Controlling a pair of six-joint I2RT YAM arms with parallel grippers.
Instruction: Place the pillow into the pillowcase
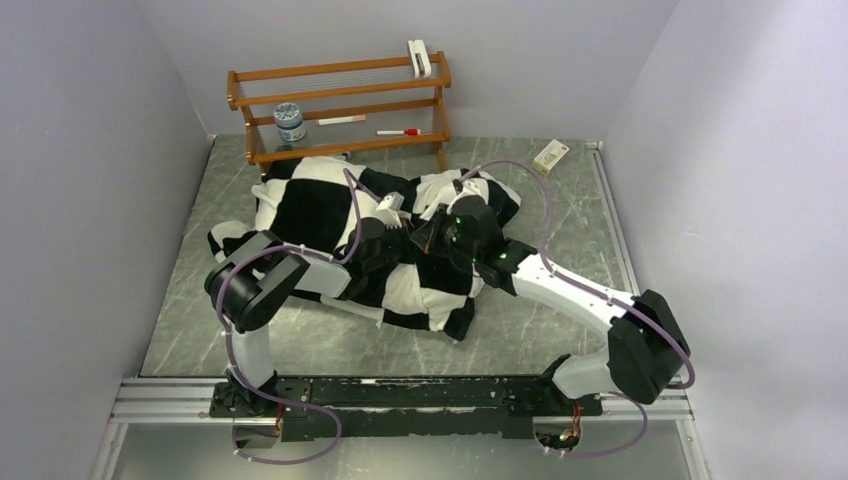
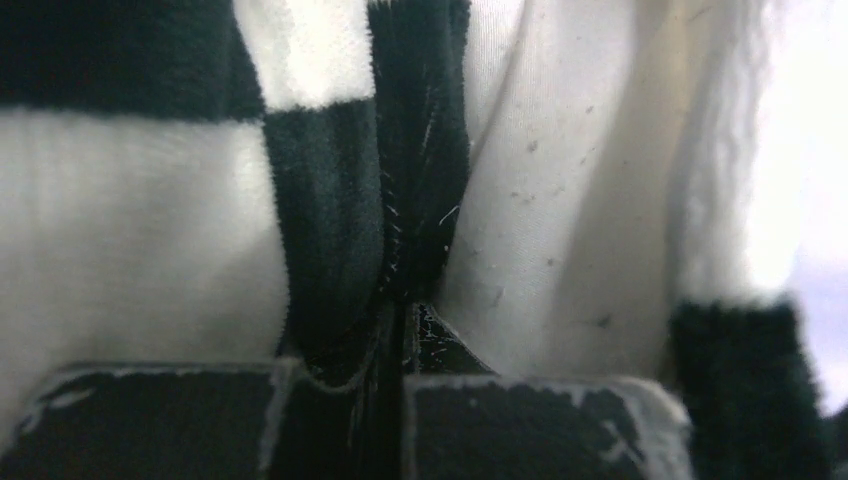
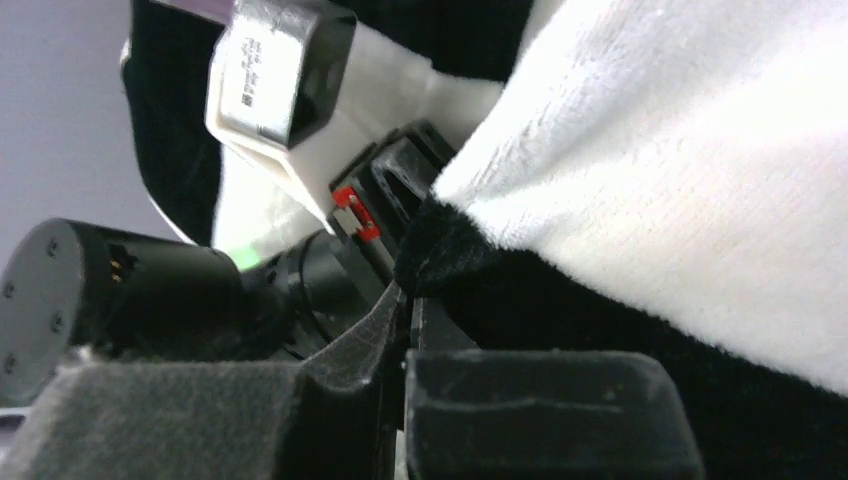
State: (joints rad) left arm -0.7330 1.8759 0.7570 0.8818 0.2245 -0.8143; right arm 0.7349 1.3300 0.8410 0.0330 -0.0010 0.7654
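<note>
The black-and-white checkered pillowcase (image 1: 330, 205) lies crumpled across the middle of the table. Both grippers meet on top of it. My left gripper (image 1: 398, 222) is shut on a black hem fold of the pillowcase (image 2: 400, 200). Right of that fold there is smooth white cloth (image 2: 560, 200); I cannot tell whether it is the pillow or the case's lining. My right gripper (image 1: 422, 238) is shut on a black edge of the pillowcase (image 3: 440, 260), with a plush white square (image 3: 680, 180) over it. No plain view of the pillow shows from the top.
A wooden rack (image 1: 340, 100) stands at the back with a jar (image 1: 290, 122), a red marker (image 1: 398, 131) and a white object (image 1: 419, 57) on it. A small box (image 1: 551, 156) lies back right. Grey walls close in on three sides. The left arm's wrist (image 3: 120, 290) is close to my right gripper.
</note>
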